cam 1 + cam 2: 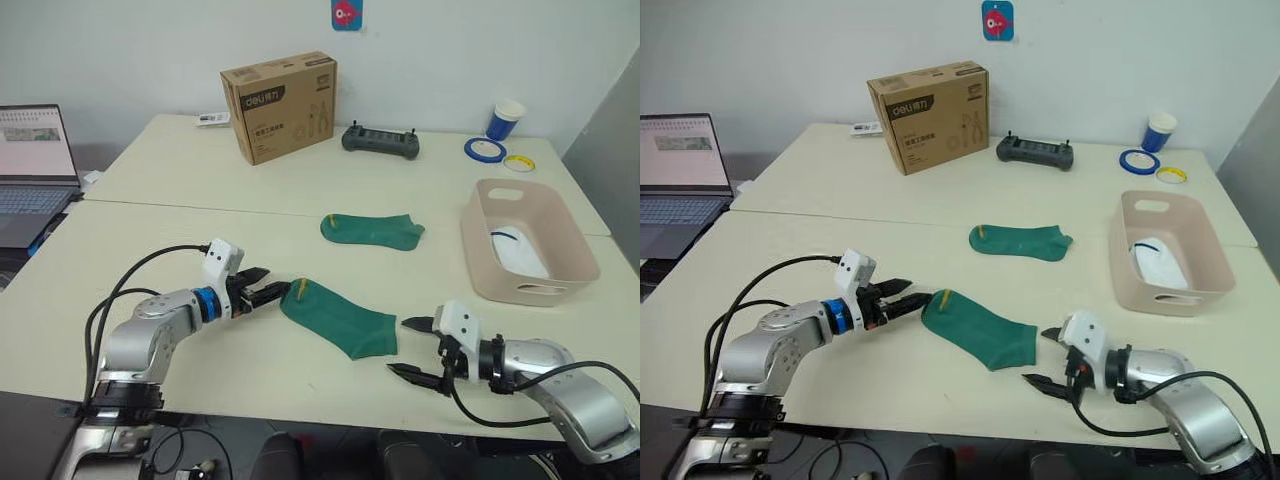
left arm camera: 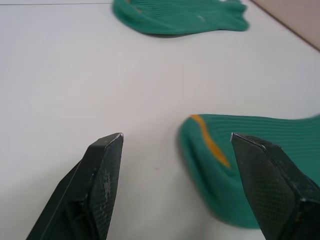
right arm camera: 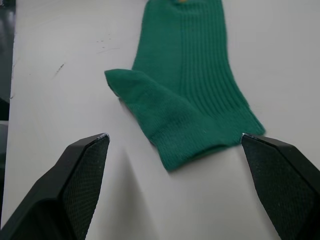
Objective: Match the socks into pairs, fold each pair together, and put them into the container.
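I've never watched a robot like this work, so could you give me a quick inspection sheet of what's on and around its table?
Surface: pale table, two tops pushed together, seam visible.
Job's things: near green sock flat between the claws; far green sock flat mid-table; pink basin on the right, something white inside.
Clutter: cardboard box, black controller, blue cup, blue tape ring, yellow tape ring.
Grippers: left claw open at the near sock's toe; right claw open at its cuff; neither grips.
Cables: black cables loop along the left arm.
Surroundings: laptop at left, white wall behind.
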Action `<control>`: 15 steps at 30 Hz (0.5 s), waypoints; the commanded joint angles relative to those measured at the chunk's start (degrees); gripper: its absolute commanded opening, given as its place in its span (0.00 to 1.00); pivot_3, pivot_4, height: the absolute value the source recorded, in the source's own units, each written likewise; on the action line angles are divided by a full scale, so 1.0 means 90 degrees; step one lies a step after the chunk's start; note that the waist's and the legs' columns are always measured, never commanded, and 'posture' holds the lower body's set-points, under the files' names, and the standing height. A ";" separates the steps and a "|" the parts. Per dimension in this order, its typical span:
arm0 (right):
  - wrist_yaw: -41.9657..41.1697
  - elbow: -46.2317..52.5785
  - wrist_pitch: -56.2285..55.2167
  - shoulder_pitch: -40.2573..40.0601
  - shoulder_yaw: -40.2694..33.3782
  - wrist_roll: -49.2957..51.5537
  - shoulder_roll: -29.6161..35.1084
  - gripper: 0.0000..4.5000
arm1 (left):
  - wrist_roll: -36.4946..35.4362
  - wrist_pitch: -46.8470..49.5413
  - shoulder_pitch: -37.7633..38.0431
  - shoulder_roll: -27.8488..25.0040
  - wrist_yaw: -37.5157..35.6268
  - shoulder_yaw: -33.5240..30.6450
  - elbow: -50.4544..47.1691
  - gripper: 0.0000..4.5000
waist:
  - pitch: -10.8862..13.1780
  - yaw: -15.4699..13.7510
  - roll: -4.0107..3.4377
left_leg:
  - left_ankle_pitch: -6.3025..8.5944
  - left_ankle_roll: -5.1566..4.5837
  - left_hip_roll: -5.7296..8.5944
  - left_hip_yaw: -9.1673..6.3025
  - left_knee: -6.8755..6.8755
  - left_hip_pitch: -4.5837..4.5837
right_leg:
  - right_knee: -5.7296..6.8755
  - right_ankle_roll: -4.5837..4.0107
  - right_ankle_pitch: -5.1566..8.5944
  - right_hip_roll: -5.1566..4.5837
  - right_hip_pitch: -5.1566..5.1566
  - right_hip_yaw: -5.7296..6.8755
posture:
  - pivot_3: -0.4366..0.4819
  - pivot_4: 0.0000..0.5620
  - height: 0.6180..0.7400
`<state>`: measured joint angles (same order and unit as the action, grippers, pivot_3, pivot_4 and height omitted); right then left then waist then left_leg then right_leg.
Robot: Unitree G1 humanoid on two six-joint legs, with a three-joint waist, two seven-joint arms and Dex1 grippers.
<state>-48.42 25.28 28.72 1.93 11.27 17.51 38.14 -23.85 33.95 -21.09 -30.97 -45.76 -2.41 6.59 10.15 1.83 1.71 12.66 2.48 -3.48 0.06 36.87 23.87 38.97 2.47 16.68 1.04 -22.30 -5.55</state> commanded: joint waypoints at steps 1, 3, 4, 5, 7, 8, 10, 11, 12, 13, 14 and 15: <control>-0.0002 -0.0061 -0.0250 0.0150 0.0080 -0.0117 -0.0086 1.00 | 0.0206 -0.0184 -0.0126 0.0075 -0.0103 0.0224 0.0230 0.79 | 0.0000 0.0001 0.0000 | 0.0000 0.0000 0.0000 0.0004 0.0000 -0.0001 | 0.0000 0.0002 -0.0001 0.0000 -0.0001 -0.0003 | 0.48 0.27 1.00; 0.0016 -0.0204 -0.0256 0.0291 0.0100 -0.0099 -0.0214 0.91 | 0.0279 -0.0219 -0.0143 0.0083 -0.0153 0.0302 0.0271 0.71 | -0.0001 -0.0004 0.0001 | 0.0000 0.0000 0.0000 0.0001 0.0000 -0.0001 | 0.0000 0.0002 -0.0001 0.0000 0.0001 -0.0001 | 0.48 0.27 1.00; -0.0003 -0.0266 -0.0287 0.0338 0.0121 -0.0121 -0.0233 0.86 | 0.0252 -0.0146 -0.0110 0.0053 -0.0242 0.0340 0.0202 0.66 | -0.0001 -0.0002 0.0001 | 0.0000 0.0000 0.0000 0.0001 0.0000 -0.0001 | 0.0000 0.0002 -0.0002 0.0000 0.0001 -0.0001 | 0.48 0.27 1.00; -0.0025 -0.0332 -0.0347 0.0370 0.0143 -0.0183 -0.0228 0.78 | 0.0261 -0.0099 -0.0079 0.0020 -0.0309 0.0382 0.0154 0.59 | -0.0001 -0.0002 0.0001 | 0.0000 0.0000 0.0000 0.0002 0.0000 -0.0001 | 0.0001 0.0002 -0.0002 0.0000 0.0001 -0.0002 | 0.48 0.27 1.00; -0.0096 -0.0394 -0.0487 0.0356 0.0172 -0.0290 -0.0171 0.63 | 0.0349 -0.0111 -0.0002 -0.0024 -0.0371 0.0470 0.0107 0.45 | -0.0001 -0.0002 0.0001 | 0.0000 0.0000 0.0000 0.0002 0.0000 -0.0001 | 0.0001 0.0002 -0.0002 0.0000 0.0001 -0.0002 | 0.48 0.27 1.00; -0.0116 -0.0419 -0.0549 0.0352 0.0174 -0.0329 -0.0157 0.55 | 0.0378 -0.0124 0.0015 -0.0023 -0.0387 0.0495 0.0106 0.38 | -0.0001 -0.0002 0.0001 | 0.0000 0.0000 0.0000 0.0002 0.0000 -0.0001 | 0.0001 0.0002 -0.0001 0.0000 0.0001 -0.0002 | 0.48 0.27 1.00; -0.0117 -0.0513 -0.0732 0.0369 0.0194 -0.0463 -0.0153 0.38 | 0.0392 -0.0210 0.0046 0.0007 -0.0445 0.0540 0.0058 0.23 | -0.0001 -0.0002 0.0000 | 0.0000 0.0000 0.0000 0.0002 -0.0001 -0.0001 | 0.0000 0.0002 -0.0001 -0.0001 0.0001 -0.0001 | 0.48 0.27 1.00; -0.0109 -0.0566 -0.0828 0.0382 0.0210 -0.0535 -0.0153 0.30 | 0.0402 -0.0261 0.0055 0.0019 -0.0465 0.0558 0.0038 0.17 | -0.0001 -0.0002 0.0000 | 0.0000 0.0000 0.0000 0.0002 -0.0001 -0.0001 | 0.0000 0.0002 -0.0001 -0.0001 0.0001 -0.0001 | 0.48 0.27 1.00; -0.0108 -0.0614 -0.0906 0.0393 0.0220 -0.0586 -0.0156 0.21 | 0.0412 -0.0297 0.0057 0.0030 -0.0477 0.0571 0.0030 0.10 | -0.0001 -0.0002 0.0001 | 0.0000 0.0000 0.0000 0.0002 -0.0001 -0.0001 | 0.0000 0.0002 -0.0001 -0.0001 0.0002 -0.0002 | 0.48 0.27 1.00; -0.0140 -0.0681 -0.1014 0.0410 0.0254 -0.0667 -0.0138 0.13 | 0.0402 -0.0278 0.0063 0.0039 -0.0495 0.0575 0.0026 0.02 | -0.0001 -0.0002 0.0001 | 0.0000 0.0000 0.0001 0.0002 -0.0001 -0.0001 | 0.0000 0.0002 -0.0001 -0.0001 0.0001 -0.0001 | 0.48 0.27 1.00; -0.0198 -0.0754 -0.1144 0.0451 0.0286 -0.0758 -0.0103 0.04 | 0.0371 -0.0229 0.0104 0.0024 -0.0507 0.0546 -0.0015 0.00 | -0.0001 -0.0001 0.0001 | 0.0000 0.0000 0.0000 0.0002 -0.0001 -0.0001 | 0.0001 0.0002 -0.0001 -0.0001 0.0001 -0.0001 | 0.48 0.27 1.00; -0.0267 -0.0814 -0.1219 0.0501 0.0290 -0.0790 -0.0076 0.01 | 0.0326 -0.0157 0.0156 0.0006 -0.0503 0.0507 -0.0085 0.00 | -0.0001 0.0000 0.0000 | 0.0000 0.0000 0.0000 0.0002 0.0000 -0.0001 | 0.0000 0.0002 -0.0001 -0.0001 0.0002 -0.0002 | 0.48 0.27 1.00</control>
<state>-49.79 17.82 20.10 5.47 14.01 11.07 36.72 -20.58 31.84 -20.76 -30.96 -49.53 1.77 7.09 10.13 1.84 1.71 12.66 2.49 -3.48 0.09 36.88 23.86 38.98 2.49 16.66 1.04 -22.29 -5.58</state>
